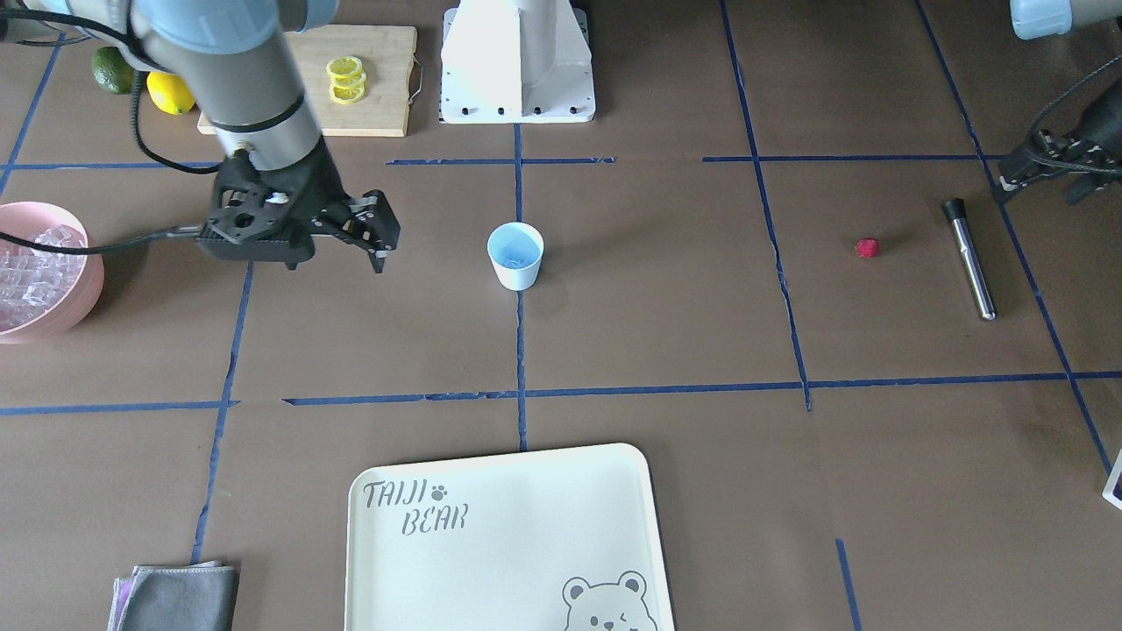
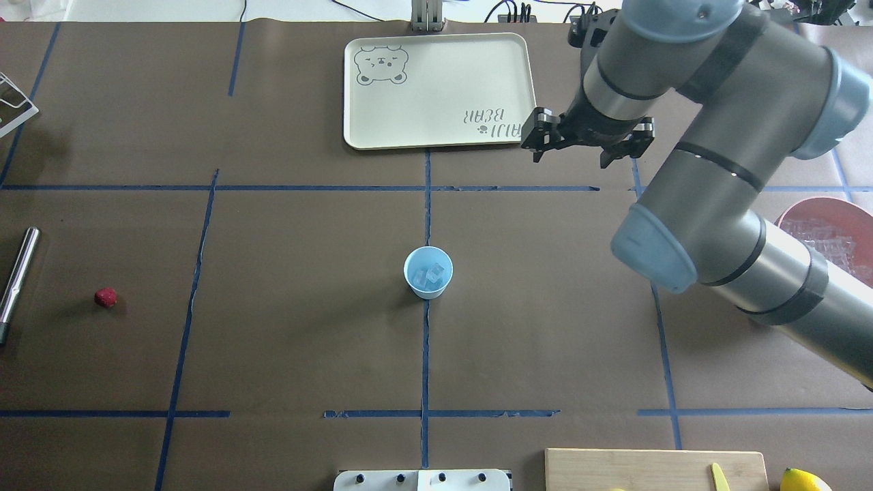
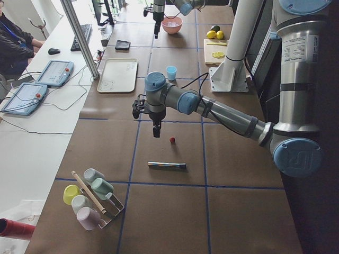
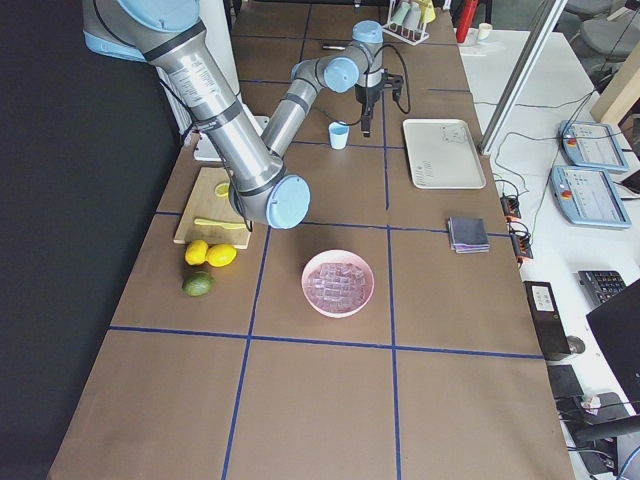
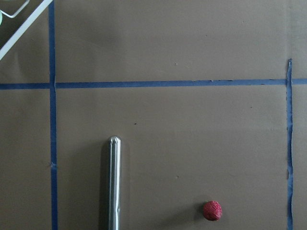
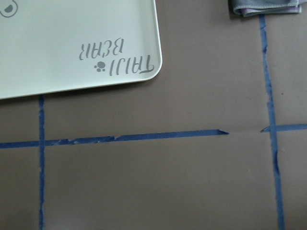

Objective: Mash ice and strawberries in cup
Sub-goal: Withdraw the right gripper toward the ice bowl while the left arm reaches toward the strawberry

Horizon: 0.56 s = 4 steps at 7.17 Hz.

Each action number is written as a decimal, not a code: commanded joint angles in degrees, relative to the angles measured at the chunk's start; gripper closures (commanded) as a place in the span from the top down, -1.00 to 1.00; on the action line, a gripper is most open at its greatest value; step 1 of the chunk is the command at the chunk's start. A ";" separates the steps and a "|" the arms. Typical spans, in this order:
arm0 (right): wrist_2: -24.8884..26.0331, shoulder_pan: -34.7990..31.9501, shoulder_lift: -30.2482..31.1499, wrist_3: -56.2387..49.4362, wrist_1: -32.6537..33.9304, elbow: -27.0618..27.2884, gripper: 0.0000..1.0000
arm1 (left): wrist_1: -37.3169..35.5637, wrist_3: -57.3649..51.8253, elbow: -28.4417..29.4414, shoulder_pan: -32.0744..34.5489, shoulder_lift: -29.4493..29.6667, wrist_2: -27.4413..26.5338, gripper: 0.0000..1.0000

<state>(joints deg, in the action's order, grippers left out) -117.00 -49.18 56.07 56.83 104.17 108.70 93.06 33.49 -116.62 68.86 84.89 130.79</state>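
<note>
The right gripper (image 1: 384,245) hangs with jaws spread wide, empty, well apart from the cup (image 1: 515,256) holding ice (image 2: 430,274). The strawberry (image 1: 867,248) lies near the left gripper (image 1: 1008,180), which is wide open.

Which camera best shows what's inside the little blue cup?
The overhead exterior view: it looks down into the cup, showing ice. Front-facing shows its inside only faintly; side views show it tiny; wrist cameras miss it.
</note>
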 commanded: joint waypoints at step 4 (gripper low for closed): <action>-7.35 -14.25 13.87 -25.77 -0.37 2.31 0.99 | 25.37 25.92 6.19 -21.22 -4.74 -16.97 0.99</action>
<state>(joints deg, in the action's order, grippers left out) -122.99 -60.59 67.57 35.86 103.78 110.93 113.41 57.88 -114.33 49.45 79.93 115.60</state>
